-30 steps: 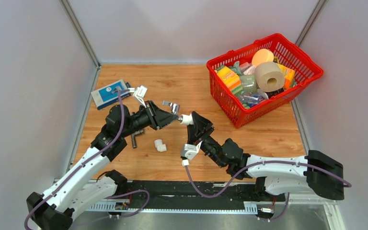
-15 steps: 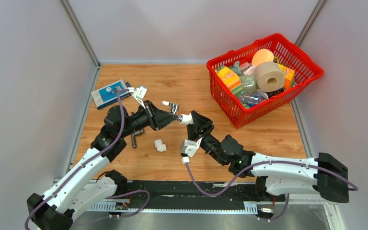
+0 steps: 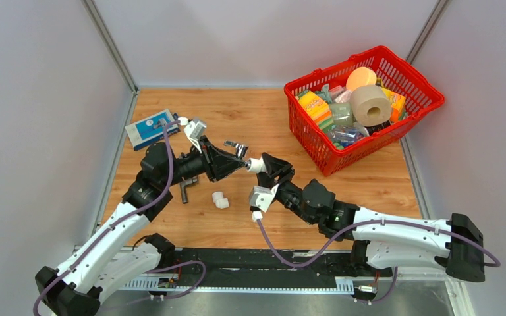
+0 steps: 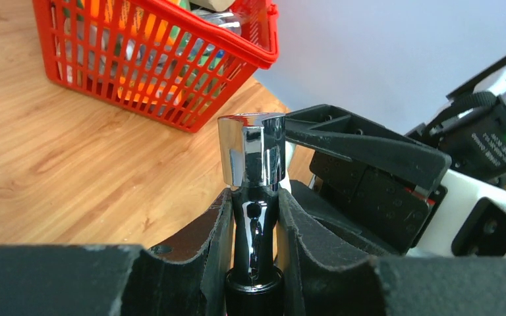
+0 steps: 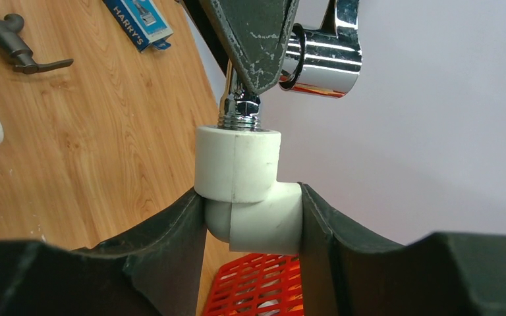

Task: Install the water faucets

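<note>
Chrome faucet (image 4: 252,151) is being held by its narrow stem in the left claw (image 4: 253,227), whose jaws are closed hard on it, in the air above the middle of the table (image 3: 369,191). A white elbow fitting (image 5: 247,191) is being clamped at its bend by the right claw (image 3: 263,166), the jaws standing partly apart around the plastic and the socket turned towards the faucet.

The faucet's threaded end is being presented to the mouth of that socket. In the right wrist view a ring of thread is showing just above the rim, so the joint is being judged as barely begun and not seated. How far the thread has entered cannot be told.

The first install is therefore being judged as under way. The second is not yet begun: the dark grey faucet (image 3: 186,191) is lying untouched on the table towards its left edge, beside the left arm, and a second white elbow (image 3: 219,199) is lying just to its right, apart from it. A red basket (image 3: 329,168) of oddments is standing at the far right corner.
</note>
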You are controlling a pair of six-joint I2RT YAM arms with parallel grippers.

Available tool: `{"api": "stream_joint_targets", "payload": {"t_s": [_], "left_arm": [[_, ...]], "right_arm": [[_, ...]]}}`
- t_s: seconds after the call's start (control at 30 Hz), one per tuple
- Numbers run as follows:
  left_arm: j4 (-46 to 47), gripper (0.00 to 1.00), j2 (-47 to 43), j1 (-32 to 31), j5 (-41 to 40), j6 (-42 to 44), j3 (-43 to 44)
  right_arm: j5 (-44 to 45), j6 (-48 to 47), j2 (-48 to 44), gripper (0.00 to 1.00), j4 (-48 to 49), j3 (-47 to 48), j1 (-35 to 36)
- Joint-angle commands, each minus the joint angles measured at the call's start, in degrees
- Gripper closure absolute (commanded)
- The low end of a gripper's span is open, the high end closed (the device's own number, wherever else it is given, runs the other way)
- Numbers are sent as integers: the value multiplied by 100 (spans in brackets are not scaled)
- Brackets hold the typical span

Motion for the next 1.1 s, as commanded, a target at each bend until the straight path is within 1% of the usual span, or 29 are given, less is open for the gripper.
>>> {"api": "stream_joint_targets", "payload": {"t_s": [0.0, 0.1, 0.33, 0.4, 0.43, 0.53, 0.73, 0.87, 1.07], "left_arm": [[293, 100, 100, -170, 812, 747, 198], [461, 100, 109, -170, 1049, 948, 172], [478, 100, 57, -170, 1331, 1652, 181], [1012, 100, 4, -179, 1550, 1591, 23], [1172, 100, -22, -170, 1612, 1574, -100], [1611, 100, -58, -170, 1753, 1591, -250], [2569, 100, -190, -170, 1499, 1170, -751], [2571, 100, -137, -170, 1524, 1107, -839], [2553, 100, -286, -170, 1595, 1494, -962]], "right_arm": [[-1185, 420, -132, 100, -113, 440, 118], [-1325, 569, -194, 100, -261, 519, 109], [-1800, 1095, -282, 100, -728, 774, -57], [-1985, 1271, -335, 100, -763, 800, -136], [-2229, 1377, -361, 100, -789, 801, -172], [-2564, 1632, -431, 100, -825, 845, -321], [-2996, 2080, -554, 100, -781, 854, -585], [-3013, 2055, -590, 100, -772, 818, -594], [-3355, 2326, -563, 100, -763, 880, -708]]}}
